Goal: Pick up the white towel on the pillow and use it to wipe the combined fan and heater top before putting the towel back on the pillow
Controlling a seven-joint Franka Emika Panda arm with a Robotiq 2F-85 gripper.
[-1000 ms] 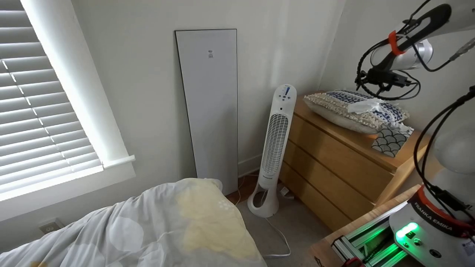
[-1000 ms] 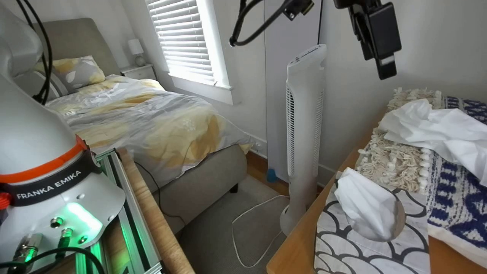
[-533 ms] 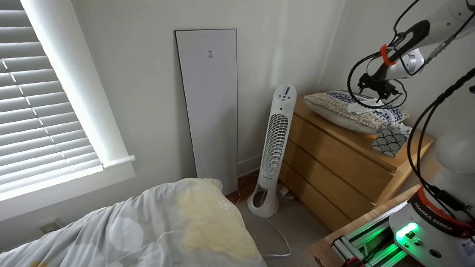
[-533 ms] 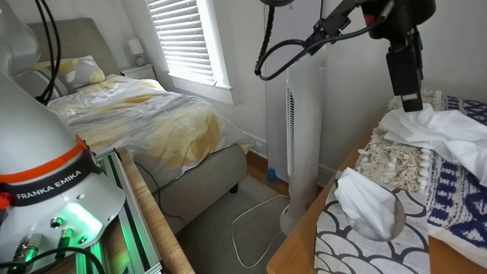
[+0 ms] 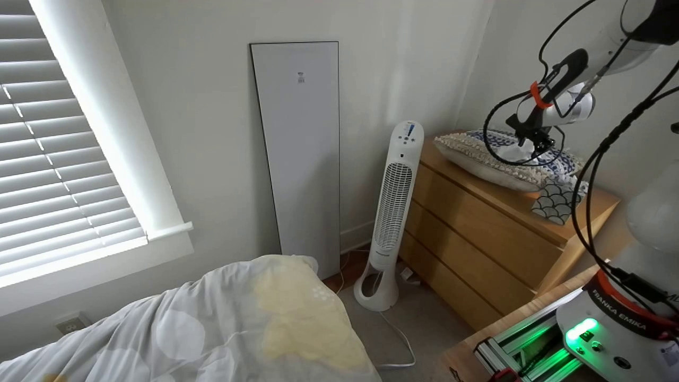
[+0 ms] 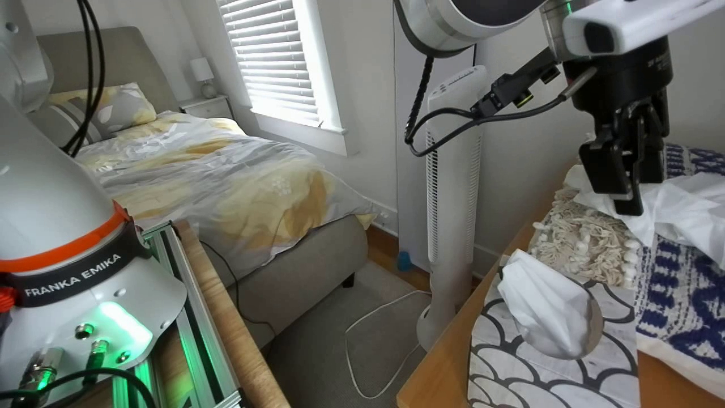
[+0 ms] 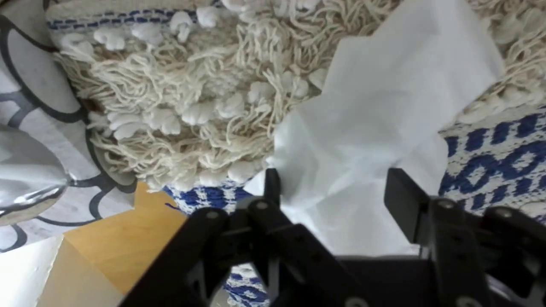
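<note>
**A gripper poised over a limp white towel**

The fingers stand apart with nothing pinched; in the wrist view the crumpled towel shows between and beneath them. Whether the tips touch it, I can't tell. The towel lies draped on the pillow, partly over its cream fringe, partly over the blue weave. I'd call this the moment before the grasp, with the wiping all ahead.

That fringe worries me: close too low, and the fingers could catch its loops along with the towel and drag the whole pillow. Too high, and such thin-looking stuff may slip free, or lift by a mere corner.

Right by the pillow is a patterned box with a white tissue poking out; a careless sideways sweep might knock it. A wooden dresser carries all this, and beside it stands the fan heater, tall and narrow. Press hard on its top and it could tip, I fear; the black cable looping near the gripper might also snag it on the way over.
</note>
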